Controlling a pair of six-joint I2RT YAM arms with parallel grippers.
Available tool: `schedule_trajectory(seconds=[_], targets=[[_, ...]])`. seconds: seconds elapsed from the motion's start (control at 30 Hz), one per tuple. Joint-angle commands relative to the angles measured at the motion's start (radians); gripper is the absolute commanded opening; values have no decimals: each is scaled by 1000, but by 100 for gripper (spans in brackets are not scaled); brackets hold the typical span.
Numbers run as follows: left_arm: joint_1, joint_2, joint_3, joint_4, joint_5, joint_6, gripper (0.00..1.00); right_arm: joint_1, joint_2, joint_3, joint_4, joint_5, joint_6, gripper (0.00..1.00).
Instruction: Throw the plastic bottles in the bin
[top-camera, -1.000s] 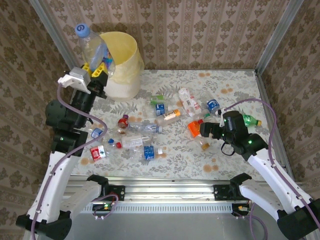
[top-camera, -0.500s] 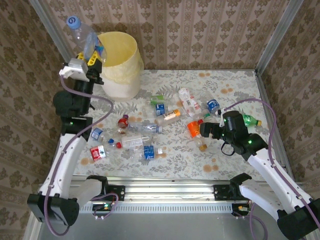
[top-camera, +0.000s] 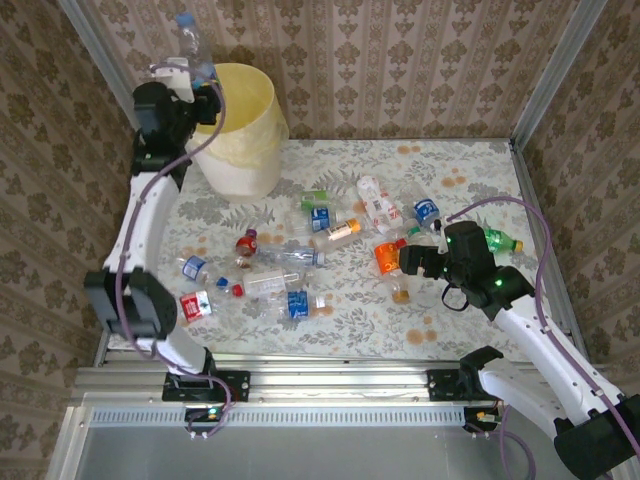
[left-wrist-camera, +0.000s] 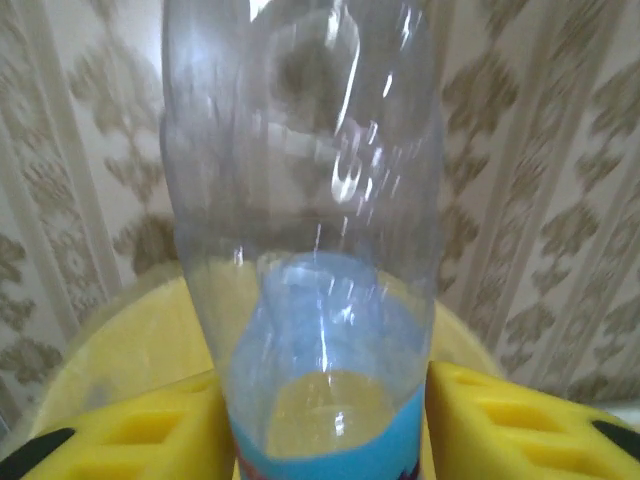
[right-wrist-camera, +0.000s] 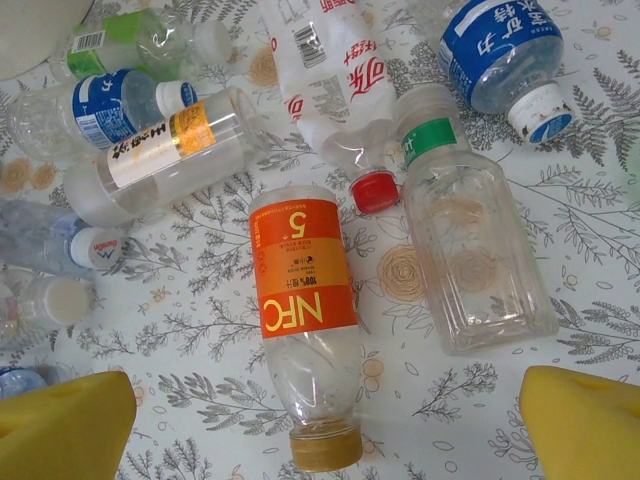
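My left gripper (top-camera: 195, 75) is raised over the near-left rim of the pale-yellow bin (top-camera: 240, 160). Its yellow fingers (left-wrist-camera: 130, 430) lie against both sides of a clear plastic bottle (left-wrist-camera: 300, 200) with a blue label. That bottle (top-camera: 190, 35) stands upright, blue cap up, with the bin's rim (left-wrist-camera: 120, 340) behind it. My right gripper (top-camera: 405, 262) hovers open low over the table. Between its fingers, untouched, lies an orange-labelled bottle (right-wrist-camera: 305, 290). Several more plastic bottles (top-camera: 290, 280) lie scattered across the floral table.
A square clear bottle (right-wrist-camera: 470, 240) with a green band lies just right of the orange one, and a blue-labelled bottle (right-wrist-camera: 500, 50) beyond it. A green bottle (top-camera: 503, 241) lies near the table's right edge. Patterned walls and metal posts (top-camera: 545, 70) close in the table.
My left arm has swung down and back with the bottle, from beside the bin to over its rim. My right arm and the bottles on the table have stayed put.
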Motion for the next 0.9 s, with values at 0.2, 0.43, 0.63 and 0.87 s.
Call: schedule_trajectory(seconds=[0.2,0.43,0.63,0.87], targets=[[-36,18,155,-314,-47,-48,100,11,-40,-12,-41,-43,-3,100],[-111,-263,51,-299,-88,-18,100,11,-31,-35,-38,-54,10,100],[-129,-499,-101,-227,75,-57,100,10,75,-20,-63,-56,40,100],[-188,-711,-279,-245,159,-59,100,11,181,-20,-67,-84,73,100]])
